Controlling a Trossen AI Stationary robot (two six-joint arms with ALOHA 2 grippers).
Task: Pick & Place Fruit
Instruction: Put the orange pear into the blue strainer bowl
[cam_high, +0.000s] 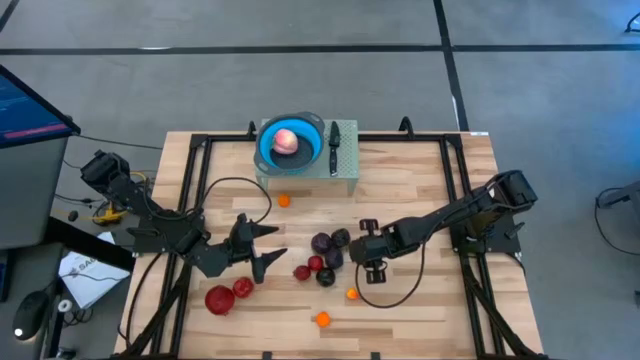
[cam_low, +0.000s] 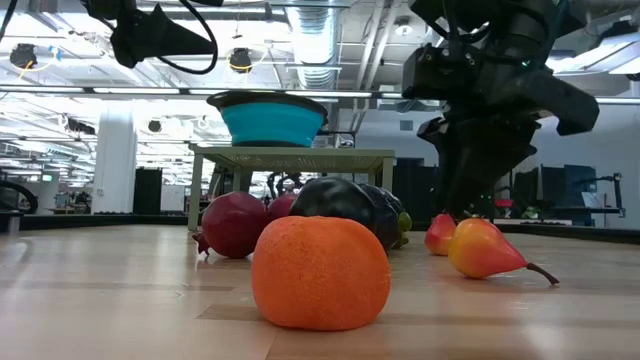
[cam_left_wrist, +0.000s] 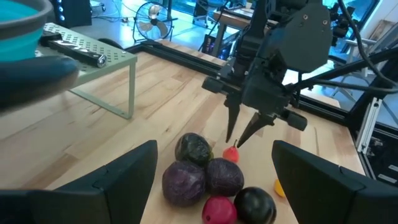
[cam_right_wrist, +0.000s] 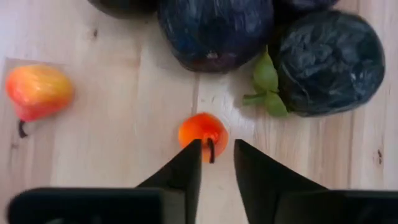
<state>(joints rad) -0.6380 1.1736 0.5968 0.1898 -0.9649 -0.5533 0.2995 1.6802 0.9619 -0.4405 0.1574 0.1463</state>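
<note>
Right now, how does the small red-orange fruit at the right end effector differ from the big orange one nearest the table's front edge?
The small red-orange fruit is tiny, smooth and carries a dark stem; the big orange fruit is much larger, pebbly-skinned and shows no stem. The small one sits right beside the dark purple fruits, at the tips of the right end effector; the orange one lies alone near the front edge. Both rest on the table.

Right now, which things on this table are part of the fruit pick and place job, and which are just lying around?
Part of the job:
- pale pink fruit in the blue bowl
- two red apples
- dark purple fruits
- small red-orange fruit at the right gripper fingertips
- orange fruit
- blue bowl

Just lying about:
- black-handled knife
- green stand
</note>
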